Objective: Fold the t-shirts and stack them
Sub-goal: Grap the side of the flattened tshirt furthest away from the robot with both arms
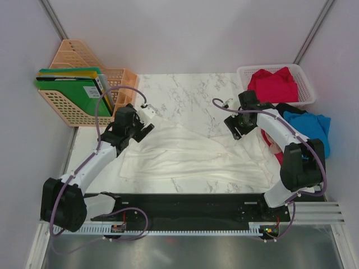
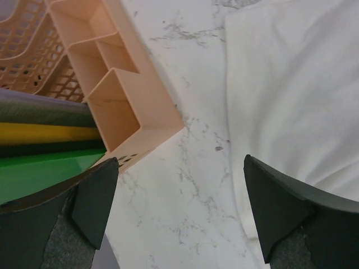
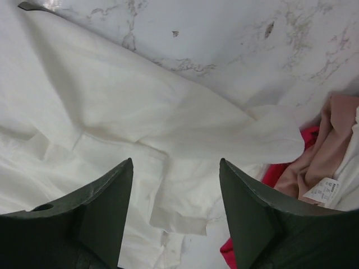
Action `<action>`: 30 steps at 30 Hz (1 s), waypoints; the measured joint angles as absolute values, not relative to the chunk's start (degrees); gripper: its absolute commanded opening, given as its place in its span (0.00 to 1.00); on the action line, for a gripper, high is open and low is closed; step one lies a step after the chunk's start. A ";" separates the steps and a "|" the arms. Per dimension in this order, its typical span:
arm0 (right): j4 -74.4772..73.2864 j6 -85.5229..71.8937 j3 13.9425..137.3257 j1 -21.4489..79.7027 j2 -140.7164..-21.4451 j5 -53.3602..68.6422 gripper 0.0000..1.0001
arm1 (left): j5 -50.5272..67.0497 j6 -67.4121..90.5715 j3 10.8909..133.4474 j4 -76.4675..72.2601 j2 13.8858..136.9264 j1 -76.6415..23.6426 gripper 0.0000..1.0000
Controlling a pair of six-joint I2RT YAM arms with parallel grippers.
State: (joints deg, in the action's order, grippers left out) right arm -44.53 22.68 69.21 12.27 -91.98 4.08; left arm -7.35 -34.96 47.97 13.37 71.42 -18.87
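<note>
The black bar (image 1: 179,204) at the bottom of the frame held both arms. The left gripper (image 2: 180,162) was wide open with nothing in it, over the bare table (image 1: 185,95) beside the orange rack (image 1: 73,112). The right gripper (image 3: 175,162) hung open too, just above the white t-shirt (image 1: 185,154), which lay spread in the middle. A red t-shirt (image 1: 274,84) sat in the white basket (image 1: 307,89) at the upper right. A blue t-shirt (image 1: 311,126) lay below it.
</note>
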 measured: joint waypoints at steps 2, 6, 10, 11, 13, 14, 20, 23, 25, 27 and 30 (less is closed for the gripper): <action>-44.01 22.22 69.25 12.12 -91.98 2.31 0.71 | -9.47 -35.73 44.91 10.44 67.61 -17.89 1.00; -44.27 21.43 69.25 11.60 -91.68 -1.32 0.71 | -12.84 -36.03 42.50 6.83 65.89 -14.83 1.00; -47.03 20.95 69.28 9.10 -89.30 -2.09 0.69 | -14.70 -36.05 40.93 5.37 65.82 -12.84 1.00; -48.16 20.95 69.28 8.16 -88.51 -2.17 0.68 | -14.94 -36.05 40.75 5.43 65.82 -12.80 1.00; -50.06 21.19 69.28 6.50 -87.46 -2.31 0.67 | -14.98 -36.05 40.69 5.34 65.82 -12.75 1.00; -50.98 21.32 69.23 5.54 -87.09 -2.31 0.66 | -14.96 -36.05 40.69 5.17 65.82 -12.75 1.00; -54.39 22.87 67.33 2.11 -87.55 -1.54 0.62 | -14.90 -36.05 40.88 4.97 66.30 -12.71 1.00; -56.40 23.92 66.85 1.85 -88.82 0.16 0.56 | -14.90 -36.07 41.39 4.97 66.61 -12.71 1.00; -57.91 24.97 66.43 1.85 -89.17 1.65 0.56 | -14.87 -36.07 41.60 5.02 66.63 -12.71 1.00; -59.79 26.22 66.06 1.85 -89.14 2.96 0.57 | -14.87 -36.10 41.63 5.08 66.63 -12.71 1.00; -62.46 28.27 64.97 1.87 -89.01 4.75 0.62 | -14.79 -36.10 41.63 5.45 66.65 -12.71 1.00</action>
